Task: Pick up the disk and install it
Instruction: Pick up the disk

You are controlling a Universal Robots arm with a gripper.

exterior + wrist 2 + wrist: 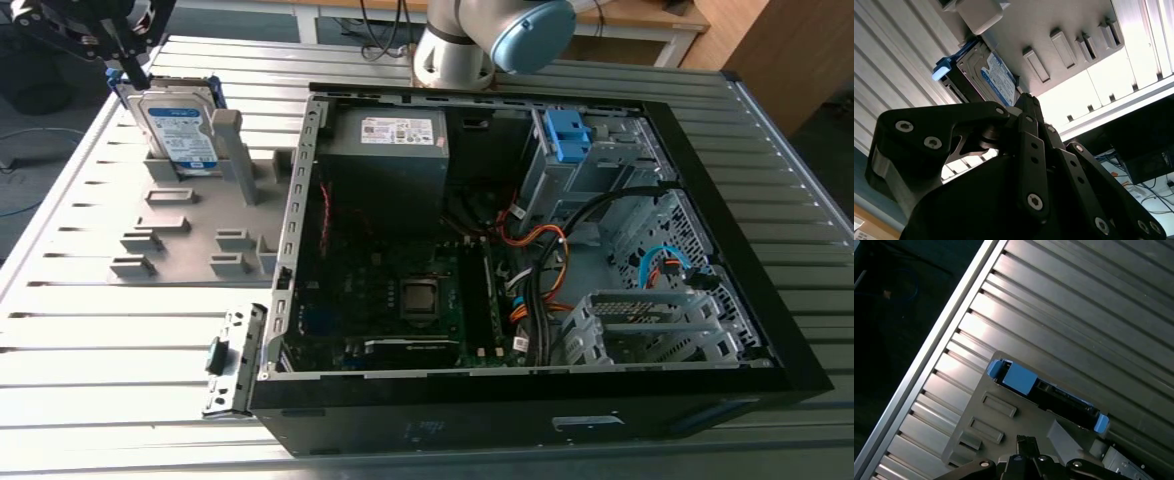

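Observation:
The disk (180, 125), silver with a white-and-blue label and a blue caddy, stands upright on edge in a grey holder plate (174, 215) at the exterior view's far left. My gripper (131, 72) hangs just above the disk's top corner on that side, close to it. I cannot tell whether it touches the disk. The first wrist view looks down on the disk's top edge (1046, 390), with my gripper (1026, 442) a little to one side of it. The second wrist view has the disk's label face (999, 77) beyond the gripper (1026, 100).
An open black computer case (534, 250) lies on the slatted metal table (120, 340), to the exterior view's right of the holder. Inside are a grey power-supply box (390, 150), a blue bracket (567, 135) at the drive bay and loose cables (534, 240). The arm's base (461, 45) stands behind the case.

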